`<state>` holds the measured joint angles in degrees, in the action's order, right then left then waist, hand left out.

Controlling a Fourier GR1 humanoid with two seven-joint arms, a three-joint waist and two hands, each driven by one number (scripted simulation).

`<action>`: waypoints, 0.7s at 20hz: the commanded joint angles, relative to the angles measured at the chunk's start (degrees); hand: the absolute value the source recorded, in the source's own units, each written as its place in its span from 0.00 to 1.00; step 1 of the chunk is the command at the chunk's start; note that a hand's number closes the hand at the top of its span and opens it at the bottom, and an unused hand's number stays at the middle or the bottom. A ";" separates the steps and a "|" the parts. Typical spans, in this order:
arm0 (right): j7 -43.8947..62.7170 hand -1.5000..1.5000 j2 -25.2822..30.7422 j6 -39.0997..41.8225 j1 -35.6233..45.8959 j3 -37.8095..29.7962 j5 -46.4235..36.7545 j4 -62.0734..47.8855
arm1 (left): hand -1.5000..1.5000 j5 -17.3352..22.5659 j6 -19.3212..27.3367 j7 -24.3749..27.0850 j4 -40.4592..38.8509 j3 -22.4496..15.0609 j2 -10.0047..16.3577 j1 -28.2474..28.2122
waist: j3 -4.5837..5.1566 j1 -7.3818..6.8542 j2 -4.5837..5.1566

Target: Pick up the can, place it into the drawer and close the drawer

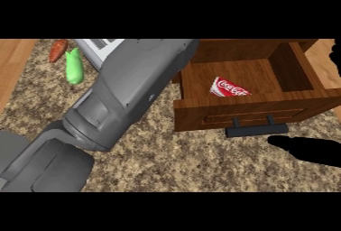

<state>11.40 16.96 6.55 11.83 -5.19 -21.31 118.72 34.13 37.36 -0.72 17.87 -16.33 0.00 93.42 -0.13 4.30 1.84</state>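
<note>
A red and white can (230, 87) lies on its side on the floor of the open wooden drawer (313, 97), towards its front left. The drawer's dark bar handle (256, 129) sticks out from its front panel. My right hand (306, 149) shows as a black shape at the right edge, just below and right of the handle, with its thumb stretched out to the left and holding nothing. My left forearm (126, 94) crosses the view from the lower left up to the drawer's left side. Its hand lies beyond the top edge.
A green cucumber (75, 66) and an orange carrot (58, 49) lie at the back left on the speckled counter (173, 162). A grey and white object (96, 46) is partly hidden behind my left forearm. A wooden strip (10, 72) runs along the left.
</note>
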 commanded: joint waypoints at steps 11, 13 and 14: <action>-7.36 0.00 -0.08 -8.83 10.21 13.36 -26.11 -26.54 | 0.00 -0.21 -2.79 0.98 -2.75 0.51 1.18 1.17 | 0.07 -3.69 -0.75; -9.91 0.00 -0.50 -12.02 10.90 13.50 -28.70 -33.44 | 0.00 -0.93 -2.34 0.24 -1.68 -0.13 0.64 0.91 | 0.06 -4.61 -1.04; -11.63 0.00 -0.20 -12.92 12.82 12.12 -28.12 -36.06 | 0.00 -0.54 -3.20 1.80 -1.34 0.87 1.36 -0.07 | 0.06 -4.37 -0.97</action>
<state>3.07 17.13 -2.49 22.15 6.16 -45.21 91.43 33.69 35.48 0.39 16.17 -16.39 0.53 94.05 -0.08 0.57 1.03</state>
